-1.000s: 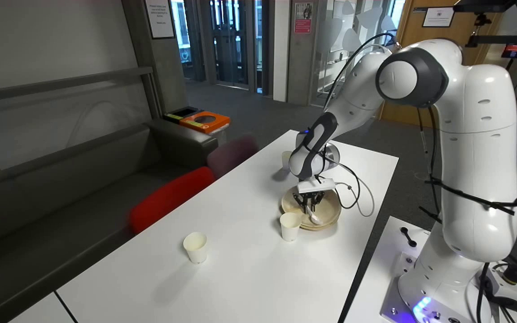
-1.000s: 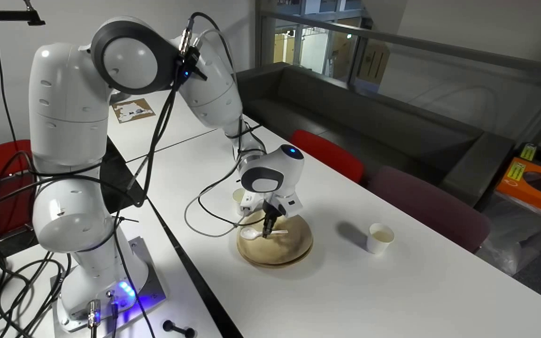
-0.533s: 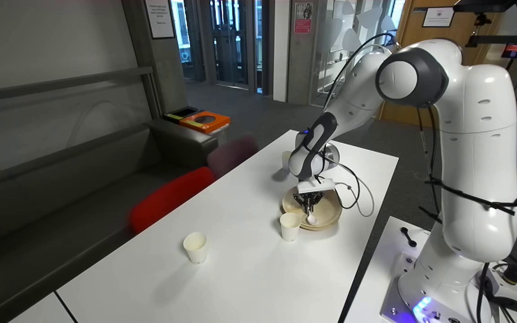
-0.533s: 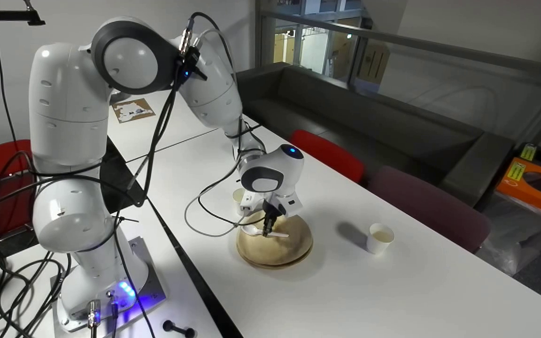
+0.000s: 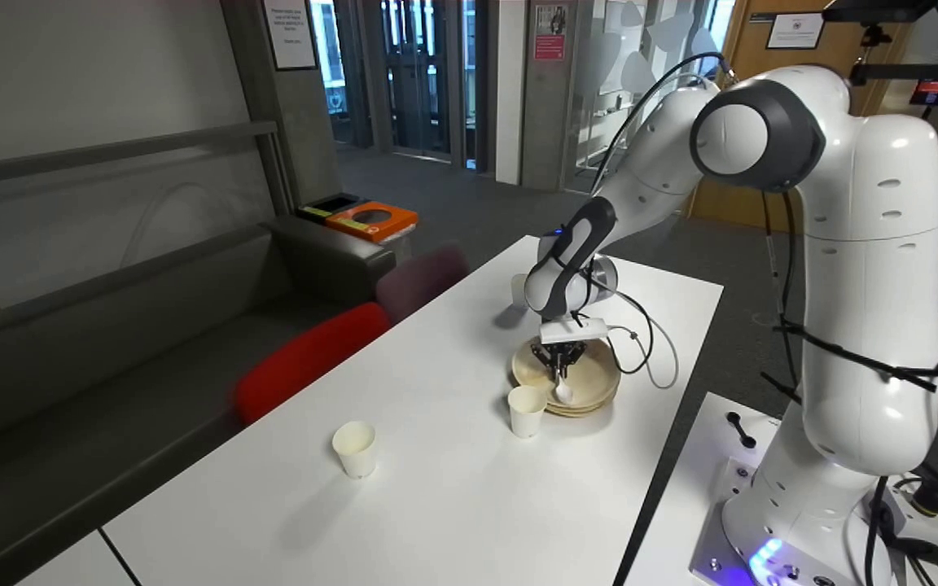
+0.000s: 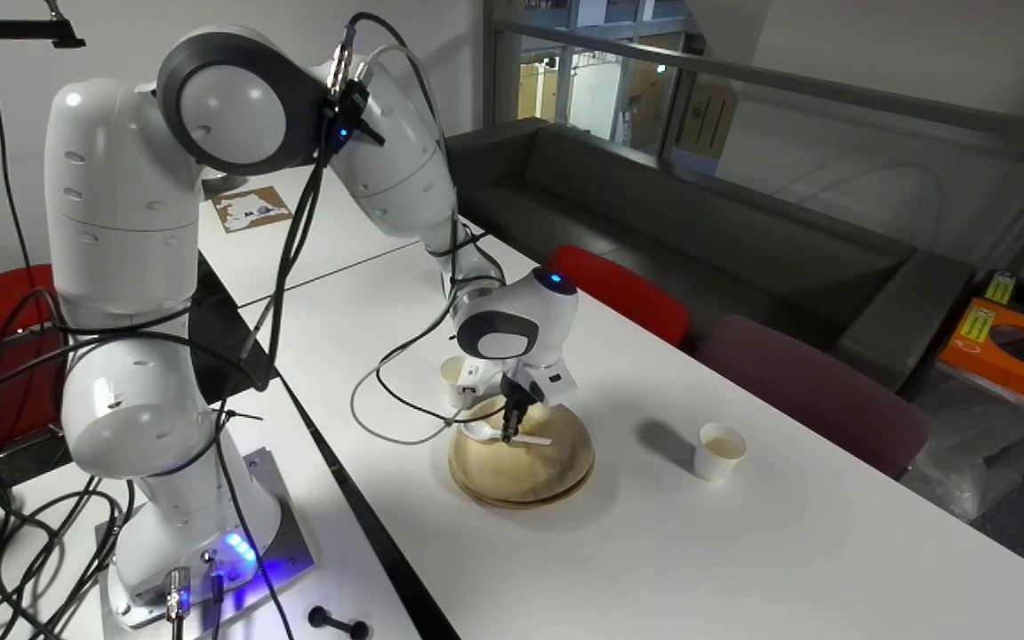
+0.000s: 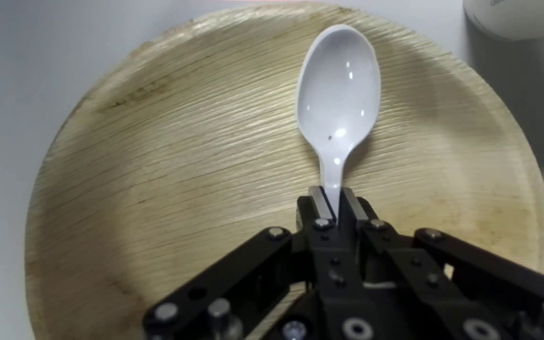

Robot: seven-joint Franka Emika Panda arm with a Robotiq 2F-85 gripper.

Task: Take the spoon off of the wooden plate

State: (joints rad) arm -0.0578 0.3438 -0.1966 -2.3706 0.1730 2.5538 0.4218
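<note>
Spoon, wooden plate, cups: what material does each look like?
Spoon: probably plastic, glossy; sharp highlights on smooth white surface.
Wooden plate: wood or pressed plant fibre, low sheen; fine grain and brown blemishes.
Cups: perhaps paper, matte-looking; pale, no sharp glints, though plastic is possible.

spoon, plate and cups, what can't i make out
Wrist view: spoon, handle mostly hidden by claw.
Wrist view: plate, lower rim cut off by bottom edge.
Wrist view: cup, cut off by top-right corner.
Both exterior views: whether spoon touches plate, too small to tell.
</note>
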